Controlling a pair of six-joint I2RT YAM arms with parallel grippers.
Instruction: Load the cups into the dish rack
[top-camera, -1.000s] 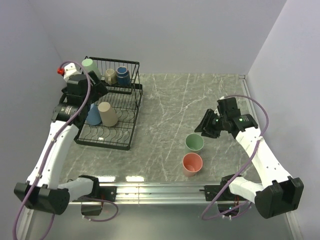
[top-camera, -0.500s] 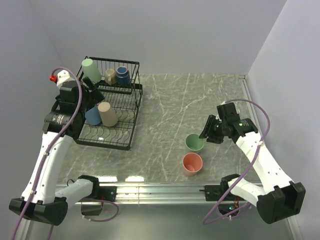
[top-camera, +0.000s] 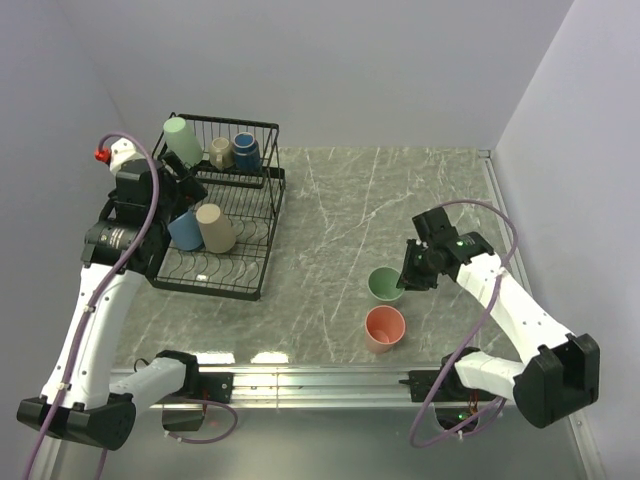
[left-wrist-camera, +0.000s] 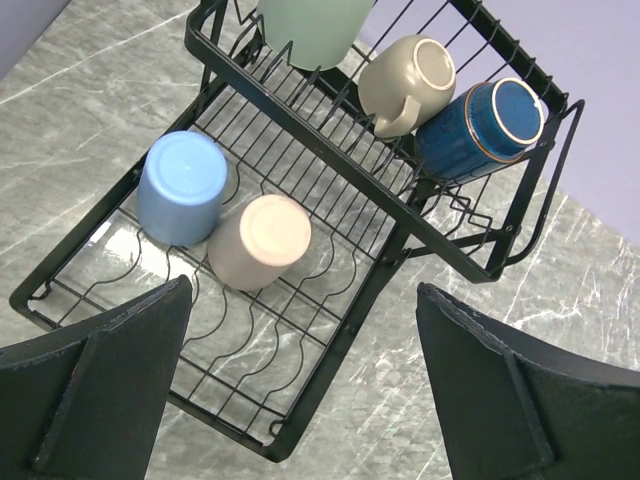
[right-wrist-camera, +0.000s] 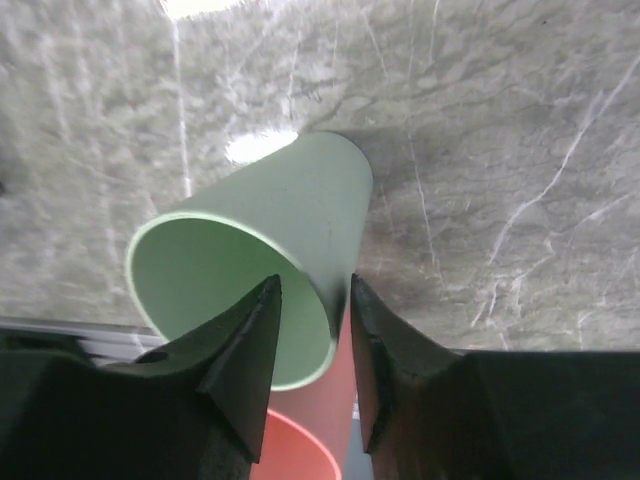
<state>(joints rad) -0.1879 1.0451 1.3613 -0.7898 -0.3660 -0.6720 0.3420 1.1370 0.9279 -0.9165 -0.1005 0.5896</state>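
A pale green cup (top-camera: 387, 285) (right-wrist-camera: 300, 220) stands upright on the table, with a salmon cup (top-camera: 385, 327) (right-wrist-camera: 290, 450) just in front of it. My right gripper (top-camera: 403, 283) (right-wrist-camera: 312, 285) straddles the green cup's right rim, one finger inside and one outside, with a gap still left between them. The black wire dish rack (top-camera: 255, 200) (left-wrist-camera: 340, 330) holds a pale green tumbler (top-camera: 182, 138) (left-wrist-camera: 315, 30), a beige mug (top-camera: 221, 152) (left-wrist-camera: 405, 80), a dark-blue cup (top-camera: 246, 152) (left-wrist-camera: 480, 125), a light blue cup (top-camera: 186, 230) (left-wrist-camera: 182, 188) and a beige tumbler (top-camera: 214, 227) (left-wrist-camera: 262, 240). My left gripper (top-camera: 185, 190) (left-wrist-camera: 303, 290) hangs open above the rack, empty.
The rack stands at the table's far left, near the left wall. Grey marble tabletop (top-camera: 330, 220) lies between the rack and the two standing cups. A metal rail (top-camera: 320, 380) runs along the near edge.
My right gripper moved left and down onto the green cup's rim, its jaws narrowing. The left arm drew back from the rack, leaving the pale green tumbler in the upper tier.
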